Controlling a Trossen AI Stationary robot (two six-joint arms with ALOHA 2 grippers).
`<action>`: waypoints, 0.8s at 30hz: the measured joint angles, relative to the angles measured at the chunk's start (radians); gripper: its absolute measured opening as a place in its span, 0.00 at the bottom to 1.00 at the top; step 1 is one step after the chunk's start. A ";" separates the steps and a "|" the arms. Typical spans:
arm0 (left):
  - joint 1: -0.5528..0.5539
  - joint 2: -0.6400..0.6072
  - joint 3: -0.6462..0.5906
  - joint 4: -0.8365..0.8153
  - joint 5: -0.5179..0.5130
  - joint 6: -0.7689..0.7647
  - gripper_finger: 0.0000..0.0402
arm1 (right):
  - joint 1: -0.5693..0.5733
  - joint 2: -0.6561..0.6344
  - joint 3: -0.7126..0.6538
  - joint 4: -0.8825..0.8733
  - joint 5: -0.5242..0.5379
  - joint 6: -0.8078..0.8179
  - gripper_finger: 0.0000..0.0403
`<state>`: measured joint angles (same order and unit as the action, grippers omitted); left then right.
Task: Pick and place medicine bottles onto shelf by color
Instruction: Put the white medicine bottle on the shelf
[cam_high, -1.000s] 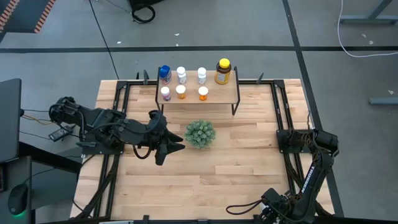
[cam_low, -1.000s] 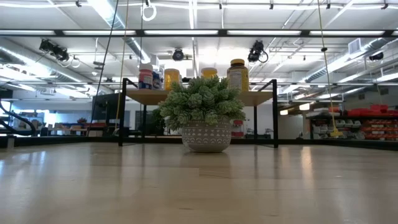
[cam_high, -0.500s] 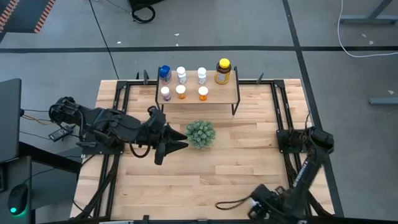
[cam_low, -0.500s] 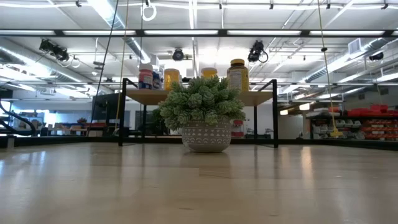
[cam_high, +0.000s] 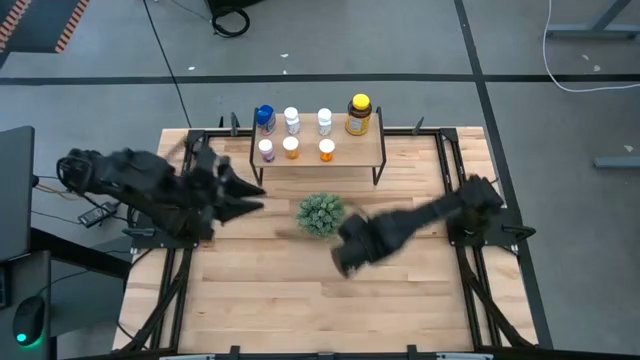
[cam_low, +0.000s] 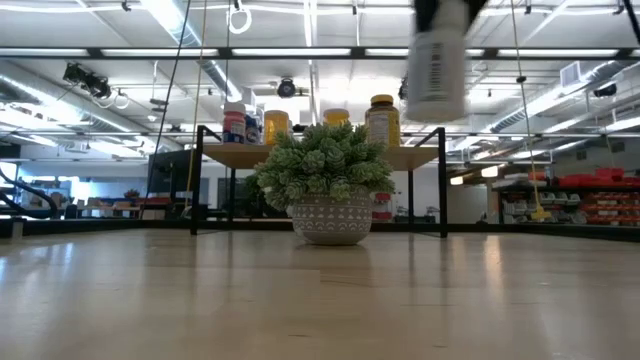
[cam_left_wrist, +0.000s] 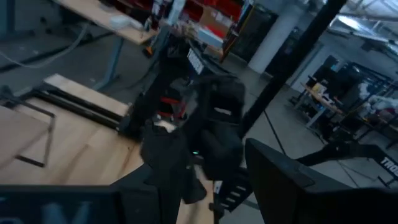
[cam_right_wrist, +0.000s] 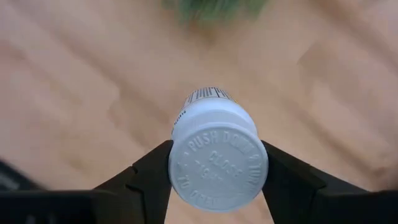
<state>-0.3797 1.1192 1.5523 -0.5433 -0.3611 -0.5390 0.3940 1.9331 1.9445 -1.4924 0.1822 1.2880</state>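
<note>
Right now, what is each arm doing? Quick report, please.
Right gripper shut on white bottle, above table near plant. Left gripper beside shelf, empty. Plant sits before shelf.

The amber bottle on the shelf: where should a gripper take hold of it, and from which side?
Probably by the yellow cap, coming straight down from above. The amber bottle stands upright at the right end of the shelf's back row, its cap the highest, most exposed part. A white bottle stands to its left, with open space to its right.
</note>
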 joint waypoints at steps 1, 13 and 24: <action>0.005 -0.019 0.001 -0.011 -0.002 0.004 0.43 | -0.043 0.000 0.024 -0.018 0.000 -0.037 0.53; 0.013 -0.092 0.000 -0.099 -0.002 0.053 0.43 | -0.457 -0.012 0.165 -0.079 -0.006 -0.292 0.53; 0.010 -0.092 0.000 -0.099 -0.002 0.060 0.43 | -0.702 -0.011 0.174 -0.079 -0.048 -0.508 0.53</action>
<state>-0.3699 1.0271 1.5520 -0.6422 -0.3630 -0.4786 -0.3082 1.9223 2.1185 -1.5710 0.1337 0.7803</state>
